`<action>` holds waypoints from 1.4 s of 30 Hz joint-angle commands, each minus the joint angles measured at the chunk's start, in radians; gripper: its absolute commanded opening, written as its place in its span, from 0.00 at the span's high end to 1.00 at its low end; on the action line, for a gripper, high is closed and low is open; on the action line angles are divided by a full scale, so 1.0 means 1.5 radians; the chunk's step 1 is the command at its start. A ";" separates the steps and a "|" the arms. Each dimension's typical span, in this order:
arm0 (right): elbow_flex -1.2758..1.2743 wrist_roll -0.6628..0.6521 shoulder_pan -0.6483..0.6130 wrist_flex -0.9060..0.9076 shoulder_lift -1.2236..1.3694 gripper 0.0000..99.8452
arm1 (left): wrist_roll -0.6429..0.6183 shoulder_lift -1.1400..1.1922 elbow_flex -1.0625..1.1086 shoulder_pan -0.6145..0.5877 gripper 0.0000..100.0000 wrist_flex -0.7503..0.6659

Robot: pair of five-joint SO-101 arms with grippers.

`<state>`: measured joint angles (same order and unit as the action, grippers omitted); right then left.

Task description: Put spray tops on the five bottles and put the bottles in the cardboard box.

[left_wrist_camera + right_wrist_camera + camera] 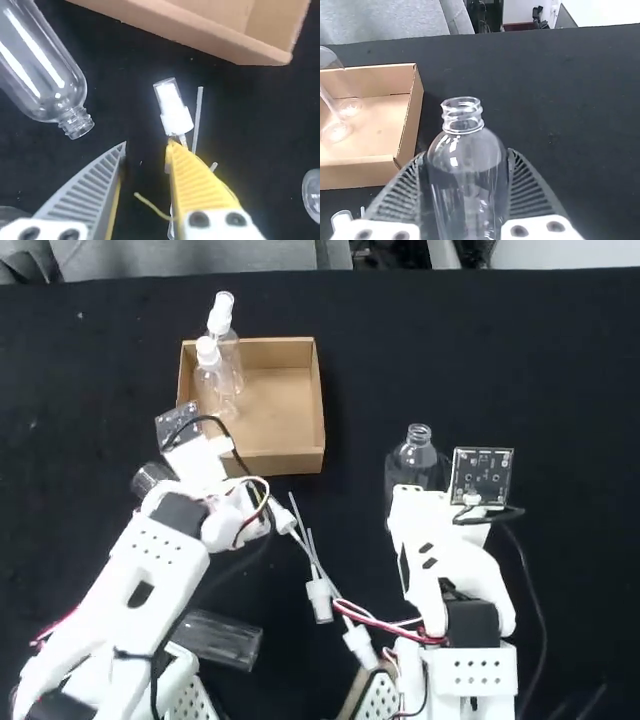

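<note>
since the left gripper [146, 147] gapes with a spray top [172, 107] just past its yellow jaw, an off-centre pinch could flick it away. the right gripper [467, 157] clamps an uncapped bottle [462, 140] upright, centre right in the high view. five bottles: two capped in the cardboard box [285, 410], upper left, two lying loose; three spray tops loose.
</note>
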<state>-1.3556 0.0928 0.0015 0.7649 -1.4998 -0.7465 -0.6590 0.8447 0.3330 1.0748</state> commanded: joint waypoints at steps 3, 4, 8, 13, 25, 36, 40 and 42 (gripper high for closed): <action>0.005 0.001 0.024 -0.021 -0.014 0.99 | -0.029 0.091 -0.087 0.016 0.89 0.001; 0.005 0.001 0.024 -0.021 -0.014 0.99 | -0.029 0.104 -0.095 0.019 0.89 0.001; 0.005 0.001 0.024 -0.021 -0.014 0.99 | -0.057 0.154 -0.127 0.040 0.89 0.001; 0.005 0.001 0.024 -0.021 -0.014 0.99 | -0.065 0.220 -0.162 0.040 0.89 0.000; 0.007 0.000 0.024 -0.019 -0.014 0.99 | -0.068 0.358 -0.265 0.040 0.89 0.000; 0.008 0.000 0.024 -0.018 -0.014 0.99 | -0.098 0.445 -0.289 0.034 0.89 -0.052; 0.008 -0.020 0.019 -0.018 -0.014 0.99 | -0.098 0.458 -0.294 0.033 0.89 -0.056; 0.008 -0.025 0.018 -0.017 -0.014 0.99 | -0.098 0.463 -0.288 0.033 0.89 -0.074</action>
<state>-1.3556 0.0729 0.0015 0.7649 -1.4998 -0.8815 0.0330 0.4503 0.3867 1.0042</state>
